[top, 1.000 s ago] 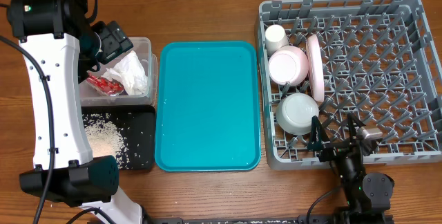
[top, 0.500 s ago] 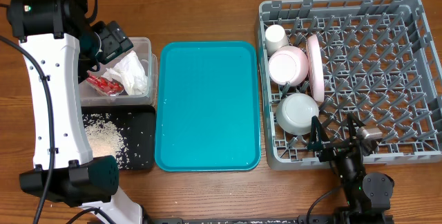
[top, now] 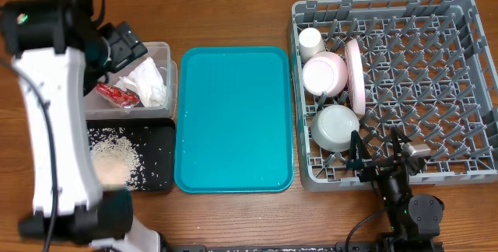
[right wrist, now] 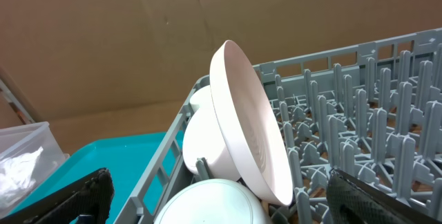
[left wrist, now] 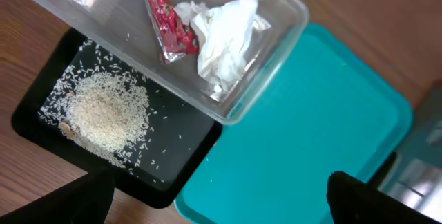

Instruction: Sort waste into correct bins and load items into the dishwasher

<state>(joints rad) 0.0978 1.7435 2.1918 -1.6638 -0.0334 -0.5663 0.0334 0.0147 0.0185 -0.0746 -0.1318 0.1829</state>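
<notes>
Since the earlier frame only the left arm has shifted: in the overhead view its white link now sits a little farther toward the table's left edge, uncovering more of the rice. Nothing else has moved.

The crumpled napkin (top: 149, 81) and the red foil wrapper (top: 117, 94) lie side by side, touching, inside the clear tub (top: 159, 47). Just in front of the tub, the black tray (top: 162, 131) carries the rice heap (top: 117, 155), with loose grains scattered around it. The left gripper (left wrist: 214, 200) hangs above this corner with its fingers spread wide and nothing between them.

Beside both bins lies the teal tray (top: 233, 120). Beyond it stands the grey dish rack (top: 436, 7). Along its left side it holds the cream cup (top: 311, 40) at the rear corner, then the pink bowl (top: 324, 71), then the whitish bowl (top: 334, 125). The pink plate (top: 355, 65) stands on edge against the pink bowl. The right gripper (right wrist: 221, 200) hovers at the rack's front wall near the whitish bowl, spread wide and empty.
</notes>
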